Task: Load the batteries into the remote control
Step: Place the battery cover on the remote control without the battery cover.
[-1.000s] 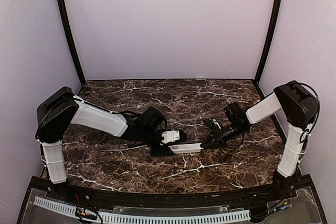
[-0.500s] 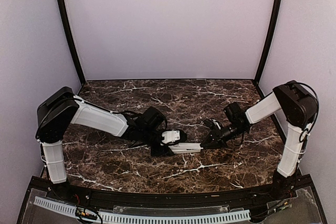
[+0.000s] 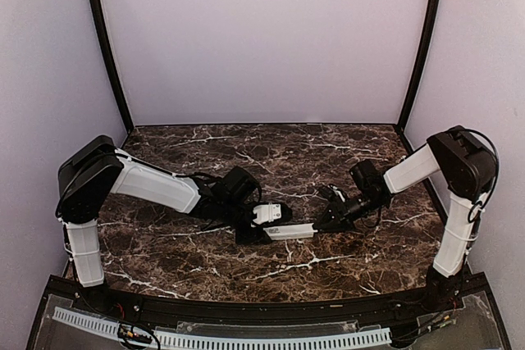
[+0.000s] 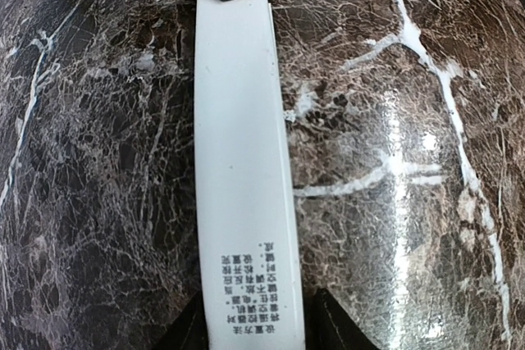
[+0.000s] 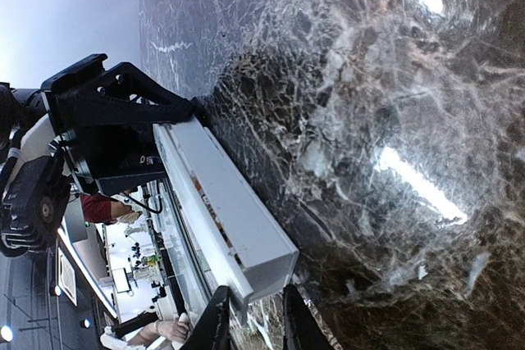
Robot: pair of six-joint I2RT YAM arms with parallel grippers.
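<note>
Top external view: left pincer (image 3: pixel 264 225) is clamping the slim white rectangular remote control (image 3: pixel 291 232), right pincer (image 3: pixel 321 225) sits slightly parted at its other end, just over the dark marbled desk (image 3: pixel 205 260).

Only real print was on the remote control (image 4: pixel 242 161): a small block of black Chinese characters on its white face. It showed in the left wrist view, at the remote's end clamped between the fingers of the left gripper (image 4: pixel 256 334). There were several short lines, packed tight and seen rotated, so they ran across the bar's width. The characters were too small and soft for me to transcribe reliably. In the right wrist view there were tiny orange and dark marks along the remote's long edge, unreadable. In the top view there was a small dark mark on the left gripper's white body, also unreadable.
</note>
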